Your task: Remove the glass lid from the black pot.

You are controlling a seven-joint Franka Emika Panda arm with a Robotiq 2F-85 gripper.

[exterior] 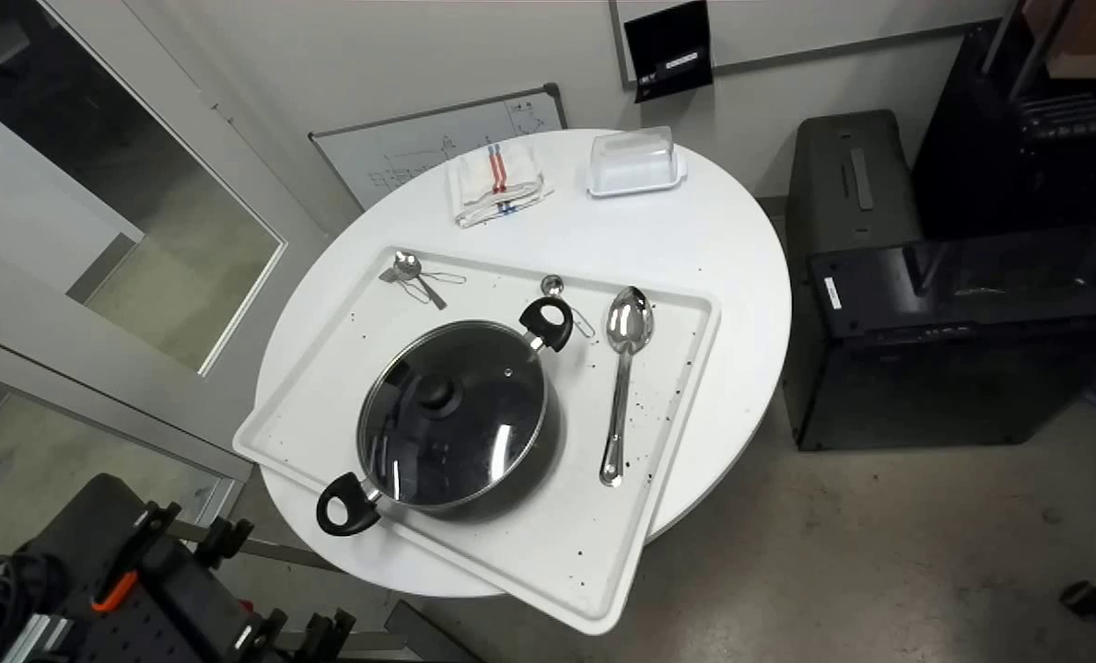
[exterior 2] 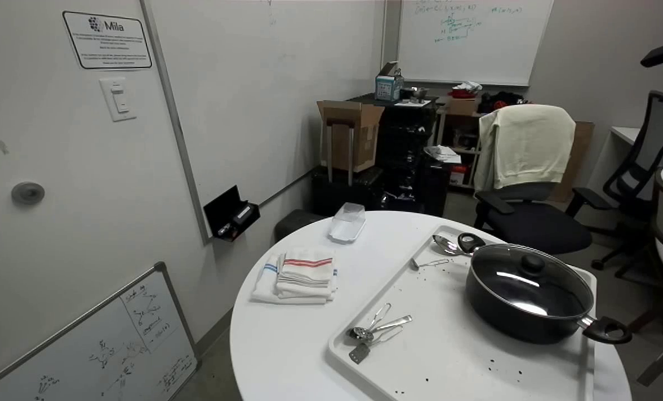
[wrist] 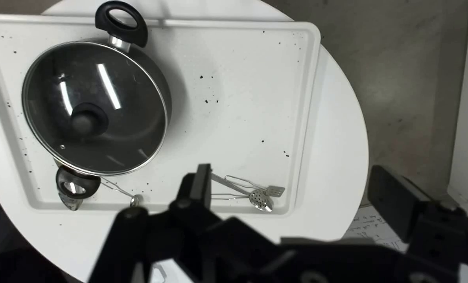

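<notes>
Glass lid [exterior: 456,424] sitting on the black pot [exterior 2: 512,322], pot resting in a white tray [exterior: 557,557] — tray overhanging the edge of the counter [exterior: 732,267] — folded cloths [exterior: 502,182] lying by the opposite edge, blurred fingers [wrist: 393,200] standing wide apart, their height being hard to judge.

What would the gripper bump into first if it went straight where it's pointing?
Probably the white tray, near the small metal utensils at its corner. In the wrist view, the open gripper seems aimed there, but depth is unclear, so I can't be sure.
</notes>
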